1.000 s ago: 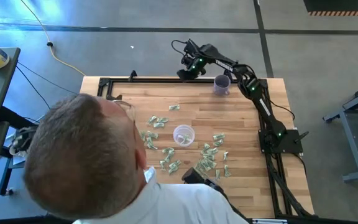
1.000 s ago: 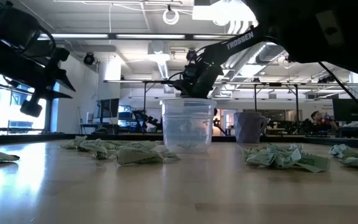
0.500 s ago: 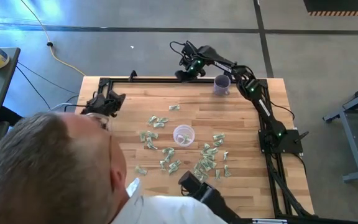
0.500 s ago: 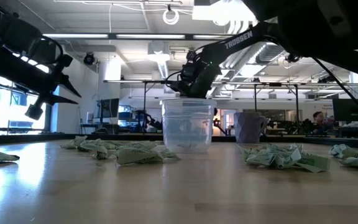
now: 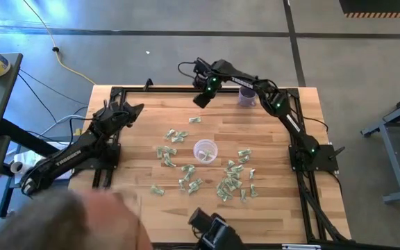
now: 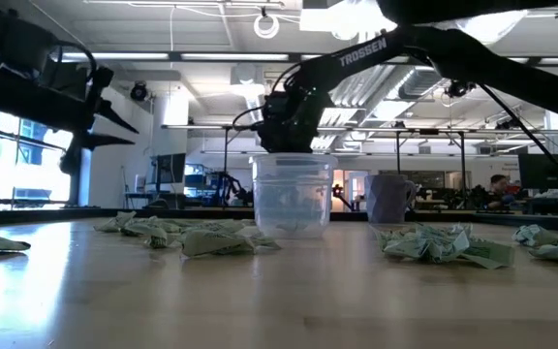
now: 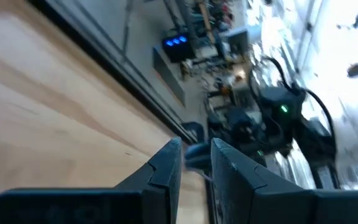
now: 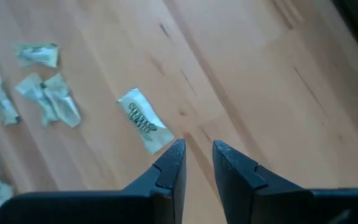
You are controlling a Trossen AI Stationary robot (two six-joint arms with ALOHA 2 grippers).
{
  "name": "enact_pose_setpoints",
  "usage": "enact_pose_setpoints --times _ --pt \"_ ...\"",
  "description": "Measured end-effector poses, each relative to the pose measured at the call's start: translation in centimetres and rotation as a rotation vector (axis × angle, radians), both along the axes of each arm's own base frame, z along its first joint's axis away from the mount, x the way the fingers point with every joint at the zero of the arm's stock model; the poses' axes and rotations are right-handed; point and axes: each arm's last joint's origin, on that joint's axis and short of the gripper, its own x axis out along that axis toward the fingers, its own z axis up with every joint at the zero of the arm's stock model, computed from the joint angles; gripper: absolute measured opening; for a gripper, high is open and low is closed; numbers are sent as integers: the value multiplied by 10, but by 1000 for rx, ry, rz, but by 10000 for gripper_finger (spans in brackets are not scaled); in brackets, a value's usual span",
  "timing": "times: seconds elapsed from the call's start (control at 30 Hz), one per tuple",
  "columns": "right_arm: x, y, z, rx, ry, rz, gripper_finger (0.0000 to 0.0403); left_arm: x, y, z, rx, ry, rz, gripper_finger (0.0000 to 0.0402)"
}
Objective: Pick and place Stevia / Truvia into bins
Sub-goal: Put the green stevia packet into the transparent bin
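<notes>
Many pale green and white sachets (image 5: 231, 179) lie flat on the wooden table around a small clear cup (image 5: 205, 150), which stands upright at mid-table and also shows in the low view (image 6: 293, 197). My right gripper (image 5: 201, 101) hovers over the table's far edge, empty, fingers narrowly apart. A single sachet (image 8: 143, 127) lies just ahead of it; it also shows in the high view (image 5: 195, 119). My left gripper (image 5: 133, 109) hovers over the far left part of the table, empty, fingers narrowly apart (image 7: 195, 152), well away from the sachets.
A purple cup (image 5: 247, 95) stands at the far edge beside the right arm. A black frame (image 5: 158, 88) runs along the table's far edge. A person's head (image 5: 96, 222) shows at the near left. A dark device (image 5: 214, 229) sits at the near edge.
My right gripper has come from beyond the far edge in over the table, toward the single sachet, and has gone lower. My left gripper has gone a little toward the far right. The person's head has drawn back from over the table toward the near left.
</notes>
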Motion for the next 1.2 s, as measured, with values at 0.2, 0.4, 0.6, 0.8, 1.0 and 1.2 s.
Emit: enact_pose_setpoints --times 0.2,0.4,0.6,0.8,1.0,1.2 --pt "11 30 -2 -7 70 103 71 9 -10 2 92 51 -133 124" --pt "34 70 -9 -103 82 271 96 18 -21 2 107 61 -281 124" --pt "53 89 -11 -395 117 408 195 24 -31 4 152 58 -396 124" --pt "56 90 -14 -373 83 419 256 26 -35 4 188 75 -438 124" --pt "62 95 -24 -385 127 267 259 25 -35 4 198 86 -431 124" --pt "62 97 -21 -406 170 41 260 25 -35 4 198 91 -436 124"
